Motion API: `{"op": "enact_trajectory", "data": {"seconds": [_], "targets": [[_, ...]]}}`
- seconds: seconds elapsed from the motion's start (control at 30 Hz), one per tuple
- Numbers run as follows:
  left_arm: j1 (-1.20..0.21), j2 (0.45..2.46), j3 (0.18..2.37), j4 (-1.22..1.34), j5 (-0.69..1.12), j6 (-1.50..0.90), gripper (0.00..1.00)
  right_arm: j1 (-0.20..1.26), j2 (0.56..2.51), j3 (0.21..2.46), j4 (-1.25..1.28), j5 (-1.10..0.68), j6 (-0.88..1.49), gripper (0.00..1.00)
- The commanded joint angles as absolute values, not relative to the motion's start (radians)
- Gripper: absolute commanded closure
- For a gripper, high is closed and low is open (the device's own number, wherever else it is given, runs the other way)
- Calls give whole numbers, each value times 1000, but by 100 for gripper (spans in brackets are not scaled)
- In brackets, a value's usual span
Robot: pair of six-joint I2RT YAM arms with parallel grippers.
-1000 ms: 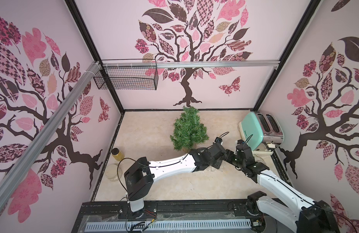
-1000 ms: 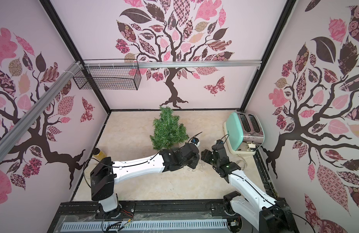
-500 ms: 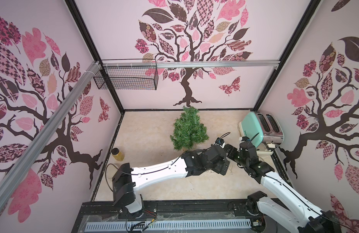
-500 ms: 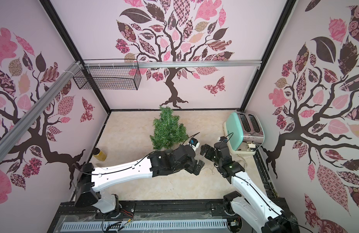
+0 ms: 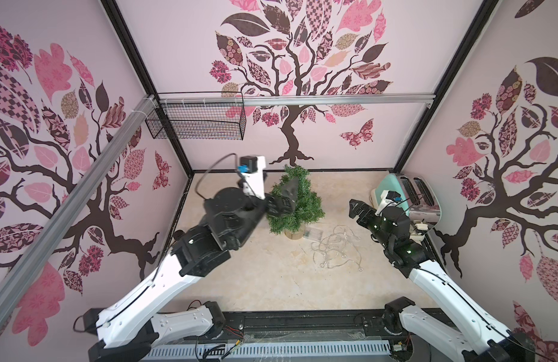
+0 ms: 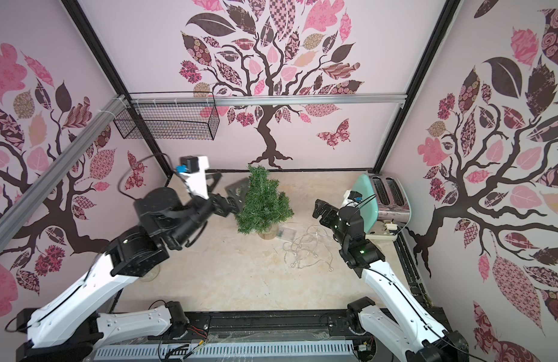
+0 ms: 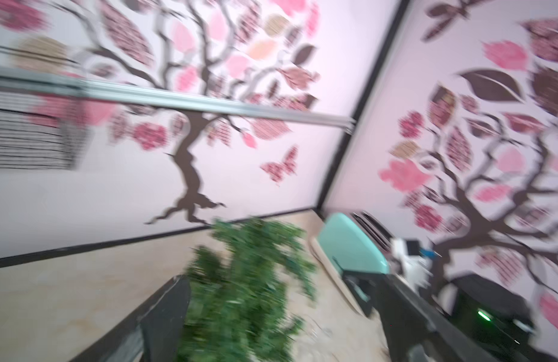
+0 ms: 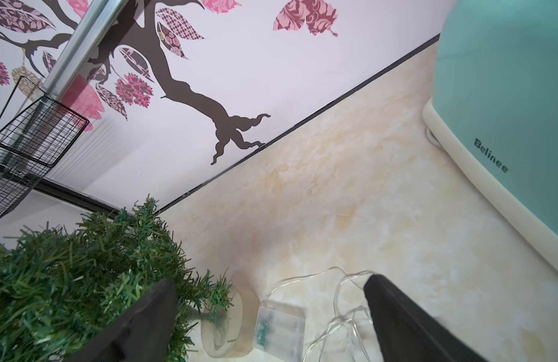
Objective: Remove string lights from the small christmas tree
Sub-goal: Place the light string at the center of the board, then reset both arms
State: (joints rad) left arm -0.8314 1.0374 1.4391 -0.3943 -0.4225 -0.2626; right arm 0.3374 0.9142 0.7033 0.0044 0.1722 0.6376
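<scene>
Left tool (image 6: 226, 189) is wide open and empty, raised well above the small christmas tree (image 6: 263, 203), both fingers clear of the needles; the left wrist view is blurred. Right tool (image 5: 357, 208) is also wide and empty, up off the counter (image 5: 255, 275), between the tree and the mint toaster (image 5: 406, 194). The string lights (image 5: 334, 247) lie in a loose heap on the counter, below and in front of the right tool. Their clear battery box (image 8: 279, 326) sits just beside the tree's round base. No wire shows on the branches in either top view, so the task looks about done and the step in hand is likely backing both arms away. To do that well, lift the left tool up and away from the tree rather than across it, since the tree looks light and could tip. Keep the right tool high over the heap so no loop catches a finger. The wire near the base is hard to read, so check that none circles the trunk.
</scene>
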Motion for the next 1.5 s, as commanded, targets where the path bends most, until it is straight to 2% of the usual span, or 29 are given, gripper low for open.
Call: {"op": "enact_trajectory", "data": {"seconds": [0.0, 0.07, 0.17, 0.23, 0.33, 0.5, 0.67, 0.73, 0.83, 0.97, 1.07, 1.13, 1.33, 1.47], "targets": [[-619, 992, 1335, -414, -352, -247, 2, 339, 935, 746, 79, 254, 595, 0], [-432, 957, 1218, -354, -278, -269, 2, 339, 957, 748, 110, 275, 611, 0], [-255, 942, 1034, -219, -301, -248, 2, 339, 1006, 781, 79, 320, 650, 0], [-223, 965, 913, -111, -434, -172, 2, 338, 1039, 807, 48, 349, 658, 0], [-198, 1028, 705, 170, -474, -6, 2, 337, 1067, 818, 38, 379, 666, 1], [-96, 1216, 557, 386, -399, 39, 3, 338, 1076, 811, 41, 425, 663, 1], [-70, 1386, 461, 570, -313, 1, 3, 334, 1091, 818, 43, 438, 624, 1], [-70, 1451, 404, 758, -285, 4, 4, 318, 1089, 801, 67, 431, 623, 1], [-69, 1514, 404, 812, -286, 3, 4, 298, 1081, 750, 151, 391, 593, 0], [-28, 1528, 417, 786, -221, -29, 3, 293, 1084, 692, 273, 309, 452, 0], [2, 1584, 380, 928, -175, -47, 2, 288, 1100, 695, 282, 330, 384, 0], [3, 1551, 391, 842, -173, -49, 2, 274, 1111, 685, 312, 348, 352, 0], [1, 1562, 384, 879, -181, -49, 2, 236, 1165, 425, 861, 366, 78, 0], [1, 1557, 385, 868, -179, -49, 2, 208, 1235, 431, 768, 419, -8, 0]]}}
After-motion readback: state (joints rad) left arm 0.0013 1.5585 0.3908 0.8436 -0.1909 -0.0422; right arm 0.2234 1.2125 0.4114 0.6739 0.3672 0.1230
